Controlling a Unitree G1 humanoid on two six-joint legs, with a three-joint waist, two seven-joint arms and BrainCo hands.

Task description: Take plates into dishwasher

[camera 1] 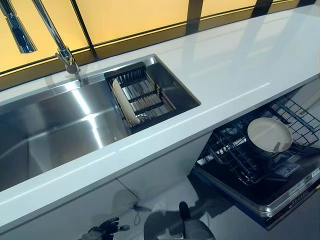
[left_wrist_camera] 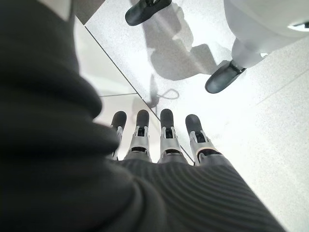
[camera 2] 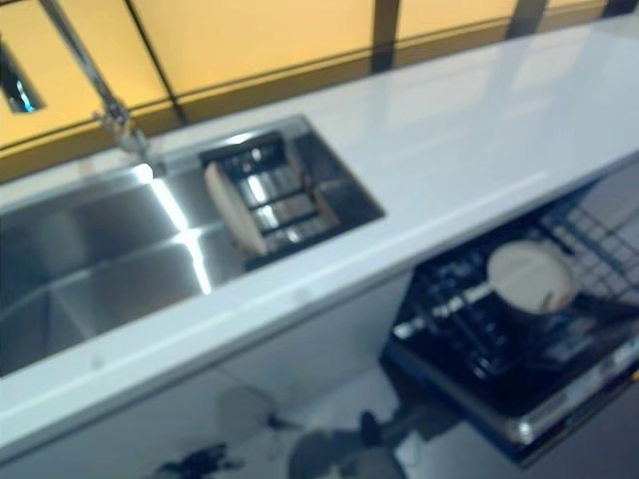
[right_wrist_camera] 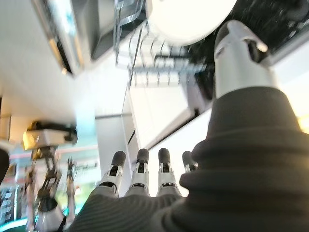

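One cream plate [camera 1: 124, 102] stands on edge in a metal dish rack [camera 1: 147, 97] at the right end of the sink [camera 1: 50, 130]. A second white plate [camera 1: 269, 134] leans in the pulled-out lower rack [camera 1: 235, 155] of the dishwasher, below the counter at the right. My left hand [left_wrist_camera: 166, 140] hangs low with straight fingers pointing at the floor and holds nothing. In its wrist view my right hand [right_wrist_camera: 140, 174] is also open and empty, with the plate in the dishwasher [right_wrist_camera: 188, 19] beyond its thumb.
A white counter [camera 1: 240, 65] runs along the front and right of the sink. A tall faucet [camera 1: 64, 50] rises at the sink's back edge. The open dishwasher door [camera 1: 280, 200] juts out low at the right.
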